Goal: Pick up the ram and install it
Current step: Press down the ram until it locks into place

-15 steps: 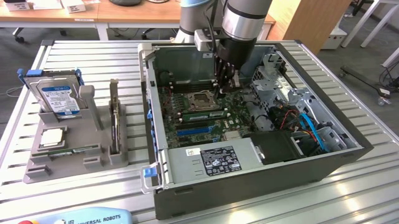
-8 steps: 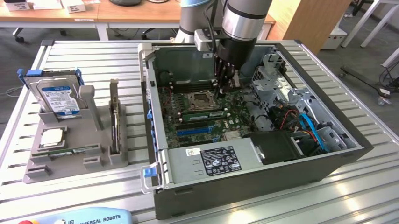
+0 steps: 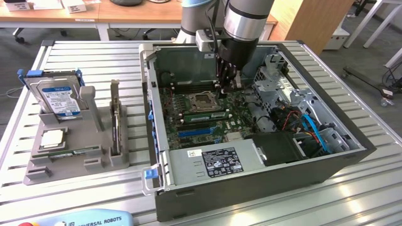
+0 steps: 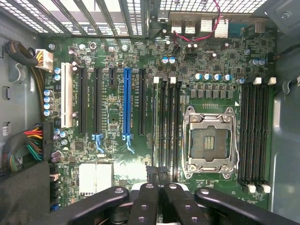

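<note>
The black two-fingered gripper [image 4: 158,190] has its fingers pressed together, and I can make out nothing pinched between them. Directly beneath its tips is the end of a bank of long black memory slots [image 4: 166,126] on the green motherboard [image 4: 112,122]. Just beside the tool sits the square, silver-framed, empty processor socket [image 4: 208,140], all inside the open dark-grey computer case [image 3: 251,186]. Whether a stick already stands edge-on in the slot under the tips I cannot tell.

Well apart from the gripper, towards the exterior view's left, a long, thin green ram [image 3: 70,151] with a white label appears to lie flat in the grey plastic holder [image 3: 75,168].

Judged from this, the work is at the slots, not at the pick-up. Seating a stick there calls for its notch matched to the slot, open end latches and a straight downward press.
</note>
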{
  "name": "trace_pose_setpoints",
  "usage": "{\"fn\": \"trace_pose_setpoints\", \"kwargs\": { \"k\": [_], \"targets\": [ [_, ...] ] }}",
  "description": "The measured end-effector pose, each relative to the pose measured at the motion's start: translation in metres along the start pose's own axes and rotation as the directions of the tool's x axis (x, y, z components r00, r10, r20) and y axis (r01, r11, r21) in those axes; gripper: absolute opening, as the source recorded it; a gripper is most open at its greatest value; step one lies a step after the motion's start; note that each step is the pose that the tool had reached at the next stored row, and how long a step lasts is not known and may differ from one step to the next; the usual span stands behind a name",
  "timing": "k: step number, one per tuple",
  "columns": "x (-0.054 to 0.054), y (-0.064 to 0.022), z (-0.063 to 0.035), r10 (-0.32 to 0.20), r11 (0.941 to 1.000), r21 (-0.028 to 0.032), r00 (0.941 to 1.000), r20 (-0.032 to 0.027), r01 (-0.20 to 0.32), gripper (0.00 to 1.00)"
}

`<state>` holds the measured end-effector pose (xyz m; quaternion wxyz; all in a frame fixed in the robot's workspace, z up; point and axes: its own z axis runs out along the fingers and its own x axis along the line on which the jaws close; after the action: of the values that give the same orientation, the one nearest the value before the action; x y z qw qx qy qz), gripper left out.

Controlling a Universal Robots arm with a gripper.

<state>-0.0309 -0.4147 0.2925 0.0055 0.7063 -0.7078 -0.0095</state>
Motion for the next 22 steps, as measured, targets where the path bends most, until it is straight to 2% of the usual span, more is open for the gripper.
{"fn": "trace_pose_setpoints", "kwargs": {
  "k": [10, 22],
  "targets": [
    [0.000, -0.0008, 0.0000, 0.000, 1.0000, 0.0000, 1.0000, -0.0001, 0.000, 0.10],
    [0.000, -0.0176, -0.0004, 0.000, 1.0000, 0.0000, 1.0000, 0.0000, 0.000, 0.10]
  ]
}}
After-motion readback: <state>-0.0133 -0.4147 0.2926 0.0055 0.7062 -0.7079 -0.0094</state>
